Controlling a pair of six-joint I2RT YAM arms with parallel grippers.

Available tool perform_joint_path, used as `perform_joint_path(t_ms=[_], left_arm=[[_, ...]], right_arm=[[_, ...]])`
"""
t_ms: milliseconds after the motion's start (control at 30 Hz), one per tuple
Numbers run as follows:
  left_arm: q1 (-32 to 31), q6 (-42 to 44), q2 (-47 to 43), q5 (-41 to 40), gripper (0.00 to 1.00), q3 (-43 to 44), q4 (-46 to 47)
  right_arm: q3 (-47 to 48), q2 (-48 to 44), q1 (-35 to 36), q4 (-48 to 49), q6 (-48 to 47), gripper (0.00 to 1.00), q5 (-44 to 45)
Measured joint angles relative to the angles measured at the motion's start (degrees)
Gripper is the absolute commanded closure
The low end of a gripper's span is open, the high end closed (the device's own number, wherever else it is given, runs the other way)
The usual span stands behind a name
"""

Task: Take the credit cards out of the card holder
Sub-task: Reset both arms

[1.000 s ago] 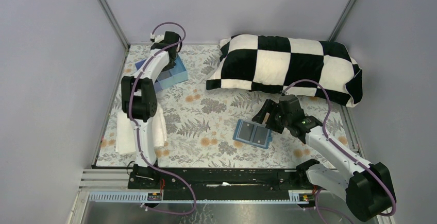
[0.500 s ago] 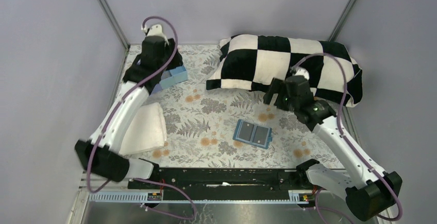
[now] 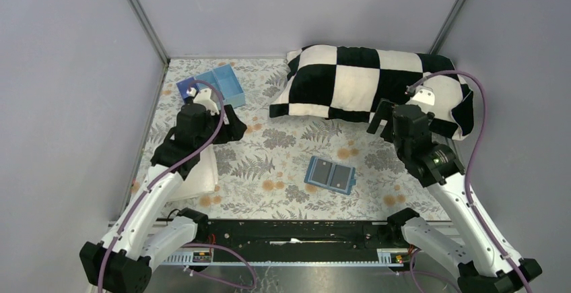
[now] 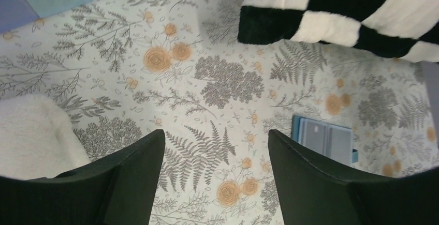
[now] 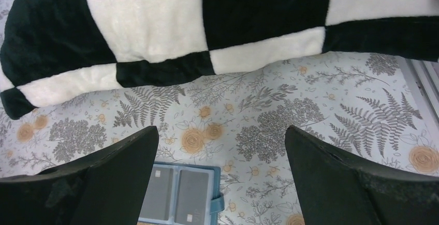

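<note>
Left hand and right hand: both stand wide open and hold nothing. Each hangs clear of the bench, the left above the left half of it, the right near the front edge of the pillow. Neither touches the task's thing.

Card holder: lies flat and opened out on the bench, right of centre, between the two hands and well apart from both. It shows at the lower edge of the right wrist view.

Cards: two grey rectangles sit side by side in the holder's two halves. No card lies loose on the bench.

Task status, as judged: no card has been removed. Approach, grasp and withdrawal remain for both.

Surroundings:
- Walls: plain grey panels on three sides, with metal posts at the rear corners.
- Bench: covered by a pale sheet printed with grey ferns and orange flowers.
- Pillow: black-and-white checked, along the rear right.
- Cloth: white, folded, at the left edge, partly under the left arm.
- Tray: blue and purple, at the rear left corner.
</note>
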Motion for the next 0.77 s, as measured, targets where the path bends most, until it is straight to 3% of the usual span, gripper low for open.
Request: perform_joint_path(t_ms=[267, 767], left_arm=[[0.0, -1.22, -1.99, 0.28, 0.21, 0.07, 1.01], [0.0, -6.56, 0.68, -2.25, 0.17, 4.81, -0.22]], right_arm=[[-4.33, -8.83, 0.0, 0.09, 0.83, 0.0, 1.25], [-11.96, -15.3, 0.0, 3.69, 2.89, 0.0, 1.33]])
